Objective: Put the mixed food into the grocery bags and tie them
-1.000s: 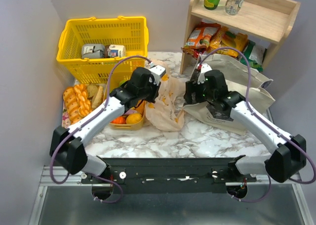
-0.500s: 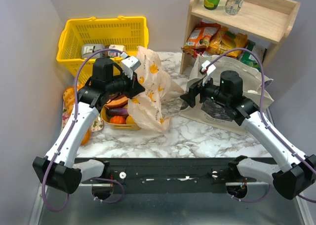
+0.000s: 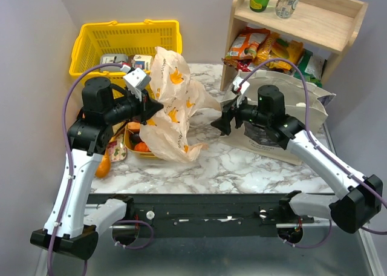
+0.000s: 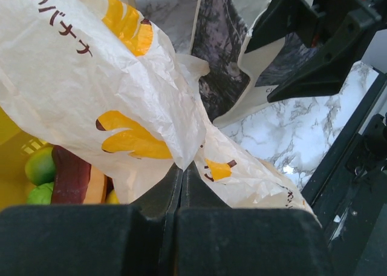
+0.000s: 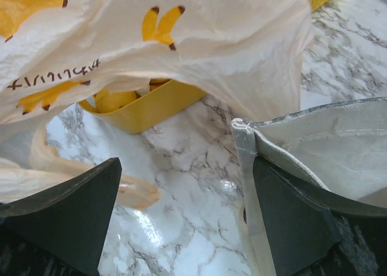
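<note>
Top external view, left of centre: my left gripper (image 3: 156,106) is pressed together, pinching the film of the peach plastic bag (image 3: 175,115), which hangs raised above the marble table (image 3: 242,167), while right of centre my right gripper (image 3: 221,121) stands spread wide at the canvas tote's (image 3: 311,106) near edge.

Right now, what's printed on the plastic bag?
Yellow bananas on the peach plastic bag, clearest from the left wrist.
</note>
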Robot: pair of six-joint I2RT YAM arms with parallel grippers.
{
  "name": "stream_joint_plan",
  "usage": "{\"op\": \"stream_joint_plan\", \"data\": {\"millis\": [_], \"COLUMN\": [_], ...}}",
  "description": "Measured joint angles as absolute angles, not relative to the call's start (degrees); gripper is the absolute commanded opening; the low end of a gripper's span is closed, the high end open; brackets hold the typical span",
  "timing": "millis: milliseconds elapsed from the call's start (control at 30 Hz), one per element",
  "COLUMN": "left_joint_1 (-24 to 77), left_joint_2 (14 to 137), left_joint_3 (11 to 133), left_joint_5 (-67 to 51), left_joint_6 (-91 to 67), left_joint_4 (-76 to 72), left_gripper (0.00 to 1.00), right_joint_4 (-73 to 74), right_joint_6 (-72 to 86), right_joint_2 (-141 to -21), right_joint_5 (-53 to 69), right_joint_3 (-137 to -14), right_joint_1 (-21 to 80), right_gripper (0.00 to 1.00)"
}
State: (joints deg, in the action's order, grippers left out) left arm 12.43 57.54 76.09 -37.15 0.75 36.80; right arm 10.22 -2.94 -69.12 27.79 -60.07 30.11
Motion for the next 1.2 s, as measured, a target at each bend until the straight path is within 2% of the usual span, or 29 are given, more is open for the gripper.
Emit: {"op": "stream_joint_plan", "data": {"millis": [467,633,1033,1100,1200], "left_joint_1": [11.9,11.9,11.9,11.9,11.9], "left_joint_2": [54.5,52.8,51.7,51.2,50.6], "left_joint_3": [80.7,82.6,83.0,83.1,83.1], "left_joint_5": [-31.9,-29.8,-28.9,-28.9,-28.9], "left_joint_6": [1.6,2.3,2.6,2.6,2.7], "left_joint_4": [43.2,44.0,46.0,46.2,46.3], "left_gripper": [0.00,0.00,0.00,0.00,0.00], "right_joint_4": [9.9,8.7,6.2,5.5,5.0], "right_joint_6": [-9.2,-11.1,-18.6,-19.7,-21.6], "right_joint_2": [-71.9,-72.7,-87.8,-89.6,-92.2], "right_joint_5": [18.5,15.4,6.3,4.8,2.5], "right_joint_3": [-64.6,-67.1,-74.8,-76.1,-77.4], "right_joint_1": [42.4,43.3,43.2,43.2,43.0], "right_gripper": [0.97,0.97,0.95,0.93,0.67]}}
